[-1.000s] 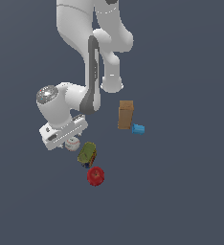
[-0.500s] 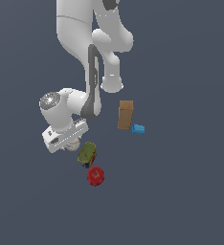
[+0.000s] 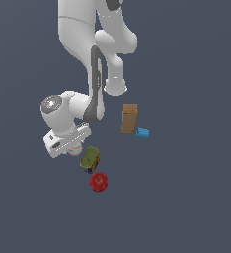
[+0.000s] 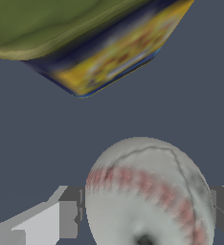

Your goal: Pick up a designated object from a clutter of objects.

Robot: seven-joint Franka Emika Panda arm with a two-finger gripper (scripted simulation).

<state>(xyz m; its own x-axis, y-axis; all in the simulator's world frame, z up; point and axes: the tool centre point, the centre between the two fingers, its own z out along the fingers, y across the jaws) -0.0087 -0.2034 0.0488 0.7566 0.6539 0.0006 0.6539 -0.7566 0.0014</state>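
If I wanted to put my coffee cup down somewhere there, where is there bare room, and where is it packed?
Bare floor lies between the olive can and the brown box, and all along the exterior view's right beyond the blue block. It is crowded where the gripper straddles the baseball, with the can and red fruit close by.

arm shell: we see a glossy white, rounded, tube-like robot arm (image 3: 83, 34) with bulbous joints
link trim: dark grey strip (image 3: 95, 74) along the lower link, dark grey band at the wrist joint
joint cap: round grey disc (image 3: 50, 103) with a small red mark
hand body: white boxy block (image 3: 63, 141), small dark marking on its side
fingers: wrist view shows pale grey, blocky gripper fingers (image 4: 68, 217) with darker grey inner faces
cables, screws: we can make out none at this resolution
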